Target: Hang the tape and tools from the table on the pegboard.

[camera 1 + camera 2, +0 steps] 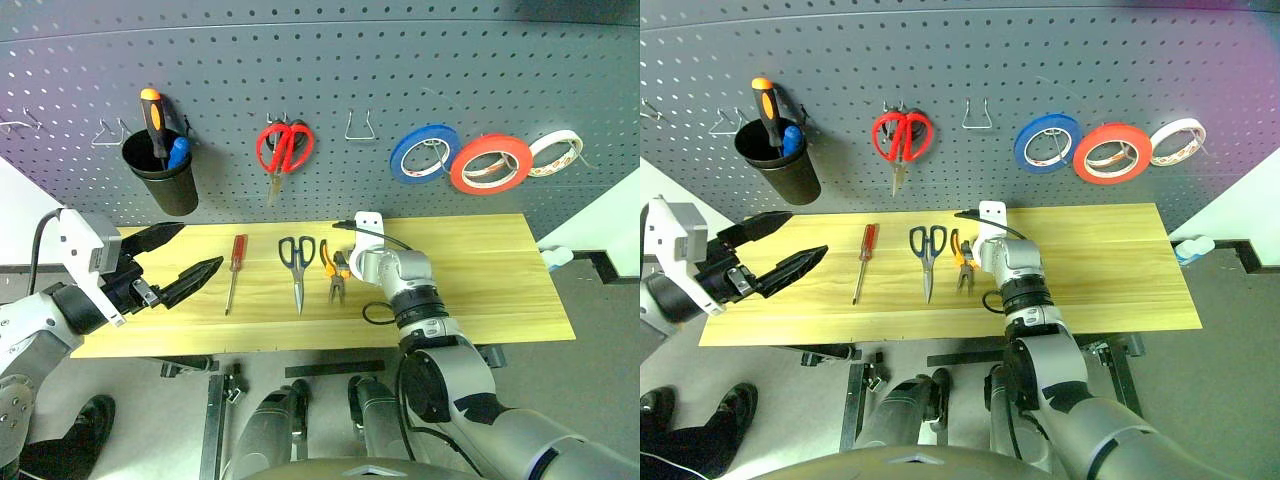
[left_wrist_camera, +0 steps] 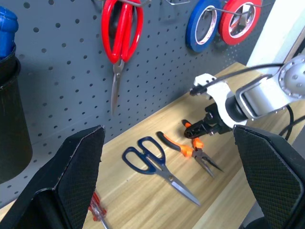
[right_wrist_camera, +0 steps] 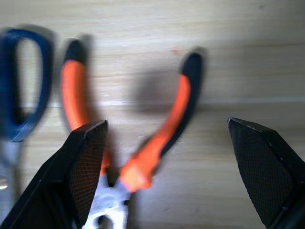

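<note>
- My left gripper [image 1: 188, 252] has two black, tapering, pointed fingers; their inner pads [image 2: 78, 164] carry a fine cross-hatched texture.
- A boxy white housing sits on that wrist, with a black cable curving out behind it.
- My right arm is glossy silver-grey, built of rounded segments with a ribbed black collar.
- A white bracket and looping black cables sit at my right wrist.

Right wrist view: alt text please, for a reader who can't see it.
The right gripper hangs with open jaws just above the pliers, which lie on the table with their orange-and-black handles spread. The handle loop of the blue-handled scissors lies beside them.
</note>
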`<state>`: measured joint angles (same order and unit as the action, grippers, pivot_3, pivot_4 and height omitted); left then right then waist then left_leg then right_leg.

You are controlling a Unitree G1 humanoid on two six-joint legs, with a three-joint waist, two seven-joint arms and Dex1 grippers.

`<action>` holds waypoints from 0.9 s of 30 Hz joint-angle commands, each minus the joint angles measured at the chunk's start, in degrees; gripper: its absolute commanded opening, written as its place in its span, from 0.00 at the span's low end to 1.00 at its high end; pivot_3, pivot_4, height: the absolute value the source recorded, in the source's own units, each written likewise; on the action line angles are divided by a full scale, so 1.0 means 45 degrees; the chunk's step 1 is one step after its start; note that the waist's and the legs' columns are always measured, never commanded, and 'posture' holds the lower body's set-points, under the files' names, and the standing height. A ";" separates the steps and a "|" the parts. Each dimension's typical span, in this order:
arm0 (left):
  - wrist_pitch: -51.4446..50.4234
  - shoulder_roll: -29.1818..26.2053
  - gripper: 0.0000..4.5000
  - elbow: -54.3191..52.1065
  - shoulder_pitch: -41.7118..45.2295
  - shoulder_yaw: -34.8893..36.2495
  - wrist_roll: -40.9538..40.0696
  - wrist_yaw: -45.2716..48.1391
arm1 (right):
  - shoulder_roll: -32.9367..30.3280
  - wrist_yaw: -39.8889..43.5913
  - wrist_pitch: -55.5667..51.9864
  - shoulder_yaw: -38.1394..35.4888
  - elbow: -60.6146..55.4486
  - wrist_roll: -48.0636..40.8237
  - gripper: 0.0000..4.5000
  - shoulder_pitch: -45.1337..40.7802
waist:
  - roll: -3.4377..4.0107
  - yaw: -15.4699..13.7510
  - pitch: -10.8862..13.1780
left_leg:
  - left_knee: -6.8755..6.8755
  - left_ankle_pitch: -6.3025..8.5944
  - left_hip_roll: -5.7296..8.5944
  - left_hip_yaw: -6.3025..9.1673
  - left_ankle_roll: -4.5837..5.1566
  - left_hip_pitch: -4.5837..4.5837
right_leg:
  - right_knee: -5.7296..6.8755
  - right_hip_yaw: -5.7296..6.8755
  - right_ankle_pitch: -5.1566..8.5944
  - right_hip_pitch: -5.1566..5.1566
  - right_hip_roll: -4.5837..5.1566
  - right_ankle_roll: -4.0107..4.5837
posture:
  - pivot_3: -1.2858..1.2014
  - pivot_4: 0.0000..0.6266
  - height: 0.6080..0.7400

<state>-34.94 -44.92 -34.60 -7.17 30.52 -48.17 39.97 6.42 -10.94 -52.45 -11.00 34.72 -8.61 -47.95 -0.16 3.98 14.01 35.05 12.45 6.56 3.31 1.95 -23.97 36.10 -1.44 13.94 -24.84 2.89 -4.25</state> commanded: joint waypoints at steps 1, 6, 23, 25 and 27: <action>0.0031 0.0006 1.00 -0.0240 0.0003 0.0202 -0.0283 -0.0003 | 0.0828 -0.0125 -0.0878 -0.0367 -0.0980 -0.0700 0.93 0.0131 | 0.0000 -0.0001 0.0000 | -0.0001 0.0000 0.0000 0.0000 0.0000 -0.0004 | -0.0001 0.0001 0.0000 -0.0004 0.0000 0.0000 | 0.50 0.42 1.00; 0.0119 0.0009 1.00 -0.0277 0.0017 0.0189 -0.0214 -0.0026 | 0.0874 -0.0193 -0.1653 -0.0267 -0.1703 -0.1045 0.93 0.0386 | 0.0001 0.0005 0.0000 | 0.0000 -0.0003 0.0000 0.0000 0.0005 -0.0032 | 0.0001 0.0001 0.0000 -0.0031 0.0000 0.0000 | 0.51 0.42 1.00; 0.0051 -0.0037 1.00 -0.0278 0.0142 0.0094 -0.0244 -0.0057 | 0.1416 0.0267 -0.2782 0.1054 -0.2833 -0.1447 0.93 0.1325 | 0.0000 -0.0001 0.0000 | 0.0003 -0.0019 0.0000 -0.0002 0.0022 -0.0090 | 0.0006 0.0001 -0.0001 -0.0087 0.0001 -0.0001 | 0.51 0.43 1.00; 0.0019 -0.0020 1.00 -0.0271 0.0151 0.0097 -0.0300 -0.0086 | 0.1462 0.0254 -0.2735 0.1212 -0.2863 -0.1458 0.93 0.1347 | 0.0001 0.0002 0.0000 | 0.0002 -0.0019 0.0000 -0.0001 0.0022 -0.0090 | 0.0006 0.0001 -0.0001 -0.0088 0.0001 -0.0001 | 0.51 0.43 1.00; 0.0038 -0.0043 1.00 -0.0288 0.0157 0.0077 -0.0249 -0.0091 | 0.1450 0.0262 -0.2732 0.1329 -0.2821 -0.1477 0.93 0.1384 | 0.0001 -0.0001 0.0000 | 0.0002 -0.0019 0.0001 0.0000 0.0022 -0.0090 | 0.0006 0.0001 -0.0001 -0.0088 0.0001 -0.0001 | 0.51 0.43 1.00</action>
<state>-34.95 -44.82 -34.61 -6.49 30.07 -48.60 39.62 6.89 -9.97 -64.84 -5.79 24.35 -14.59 -42.69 -0.15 3.97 14.01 35.06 12.36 6.56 3.31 2.05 -24.38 36.13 -1.44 13.94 -25.24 2.89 -4.26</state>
